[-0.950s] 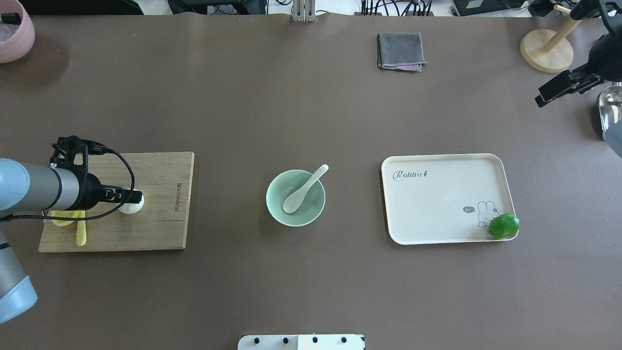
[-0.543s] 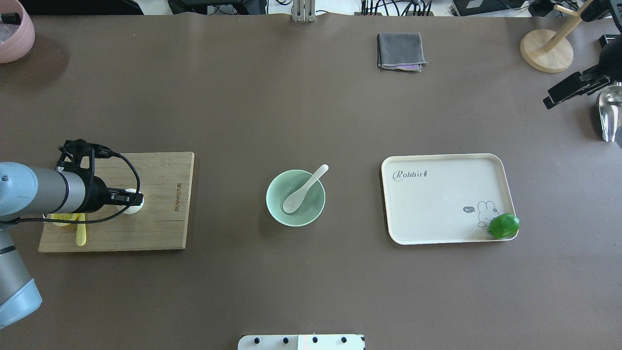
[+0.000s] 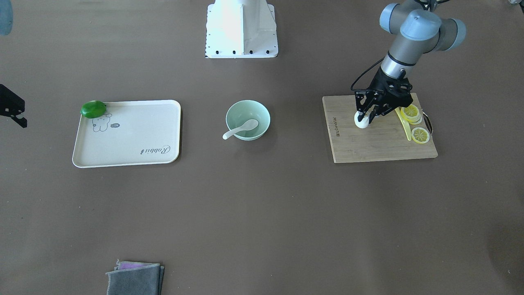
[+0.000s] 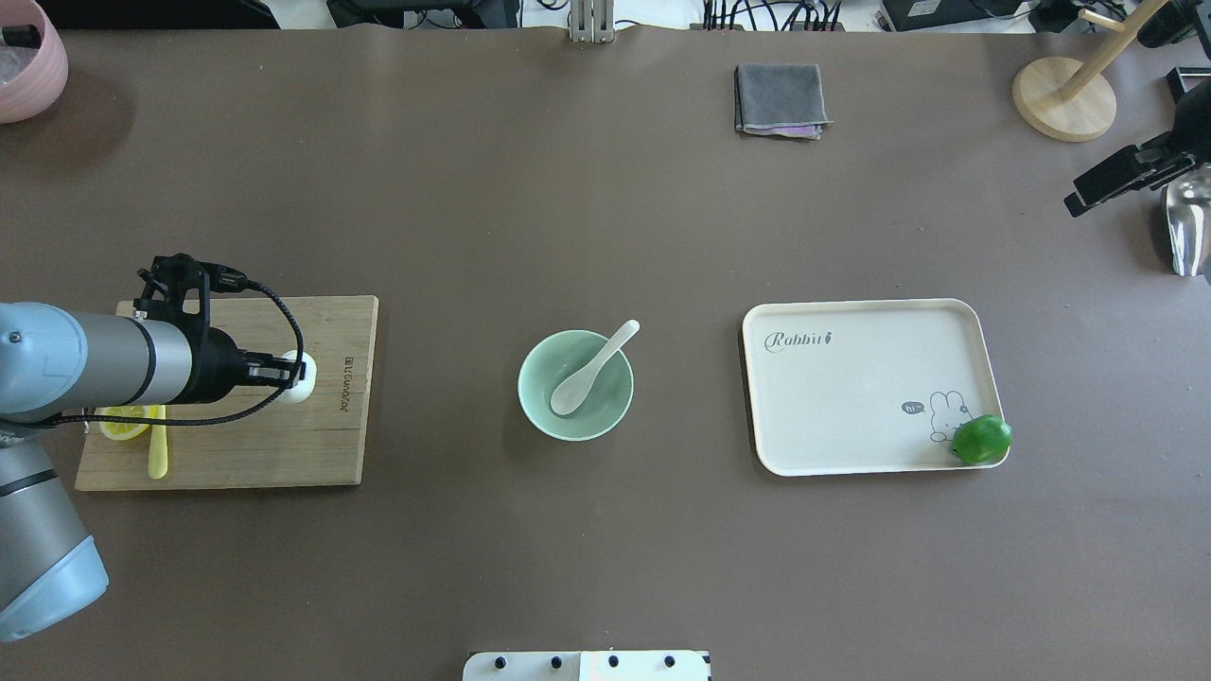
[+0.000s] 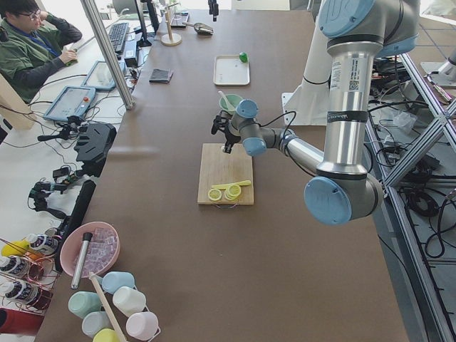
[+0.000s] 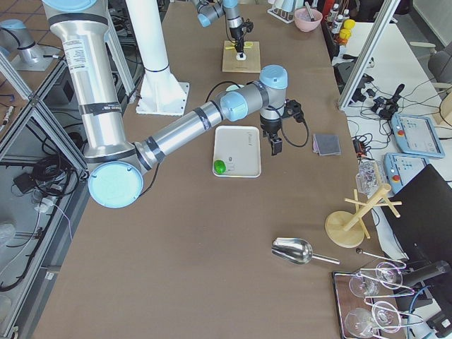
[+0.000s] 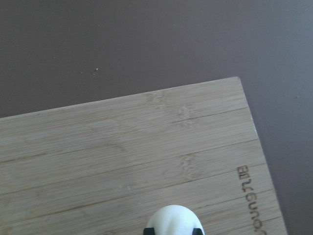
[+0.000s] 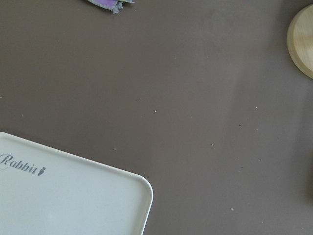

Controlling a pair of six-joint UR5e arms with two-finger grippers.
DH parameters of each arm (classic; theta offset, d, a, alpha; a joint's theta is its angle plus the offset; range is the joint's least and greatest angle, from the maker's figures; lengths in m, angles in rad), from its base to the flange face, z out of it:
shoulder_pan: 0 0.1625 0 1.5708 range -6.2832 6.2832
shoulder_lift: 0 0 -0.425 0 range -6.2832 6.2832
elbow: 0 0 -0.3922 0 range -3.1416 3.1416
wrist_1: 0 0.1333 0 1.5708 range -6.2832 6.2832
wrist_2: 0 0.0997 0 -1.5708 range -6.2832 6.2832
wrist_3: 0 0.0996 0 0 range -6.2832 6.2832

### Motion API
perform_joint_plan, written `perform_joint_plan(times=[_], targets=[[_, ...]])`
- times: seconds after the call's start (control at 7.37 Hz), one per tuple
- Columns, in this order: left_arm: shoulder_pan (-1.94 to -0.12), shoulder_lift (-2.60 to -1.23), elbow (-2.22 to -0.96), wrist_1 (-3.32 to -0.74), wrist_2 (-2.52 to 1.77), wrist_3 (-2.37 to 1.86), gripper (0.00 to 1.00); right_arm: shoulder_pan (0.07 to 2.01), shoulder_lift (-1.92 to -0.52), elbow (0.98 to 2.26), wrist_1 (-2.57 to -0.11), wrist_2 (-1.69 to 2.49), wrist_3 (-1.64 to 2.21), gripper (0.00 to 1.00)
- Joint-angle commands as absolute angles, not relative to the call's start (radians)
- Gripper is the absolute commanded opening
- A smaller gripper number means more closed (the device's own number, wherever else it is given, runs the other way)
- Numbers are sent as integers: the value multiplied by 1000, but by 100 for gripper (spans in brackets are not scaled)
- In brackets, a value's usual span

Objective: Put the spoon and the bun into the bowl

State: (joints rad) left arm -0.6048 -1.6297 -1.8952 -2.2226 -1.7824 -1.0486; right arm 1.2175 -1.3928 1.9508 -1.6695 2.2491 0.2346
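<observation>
The white bun (image 4: 297,382) is pinched between the fingers of my left gripper (image 4: 289,375), which is shut on it over the right part of the wooden cutting board (image 4: 284,445). The bun also shows in the front view (image 3: 361,122) and at the bottom of the left wrist view (image 7: 173,220). The white spoon (image 4: 591,359) lies with its scoop inside the mint-green bowl (image 4: 544,416) at the table's middle, handle resting on the rim. My right gripper (image 4: 1102,184) hangs at the far right edge, away from everything; it is open.
Lemon slices (image 4: 123,426) and a yellow knife (image 4: 157,454) lie on the board's left. A cream tray (image 4: 851,397) with a green lime (image 4: 981,440) sits right of the bowl. A grey cloth (image 4: 781,97), wooden stand (image 4: 1064,95), metal scoop (image 4: 1183,222) and pink bowl (image 4: 28,66) sit at the edges.
My left gripper closed on the bun and has carried it to the right across the board toward the bowl. The right arm has stayed at the right edge.
</observation>
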Motion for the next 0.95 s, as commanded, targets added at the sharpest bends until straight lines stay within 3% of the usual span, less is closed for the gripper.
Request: perform_joint_plan(times=[0.0, 0.41, 0.68, 0.81], targets=[[-601, -1776, -1896, -2209, -1782, -1170, 0, 1224, -1469, 1948, -1575, 2247, 235, 100], [-498, -2027, -1869, -2048, -1697, -1314, 0, 1230, -1552, 1942, -1451, 2247, 244, 100], [-428, -2098, -1803, -2048, -1611, -1368, 0, 1232, -1552, 1942, -1451, 2247, 244, 100], [-420, -2100, -1784, -2051, -1603, -1362, 74, 1232, -1552, 1944, -1451, 2250, 244, 100]])
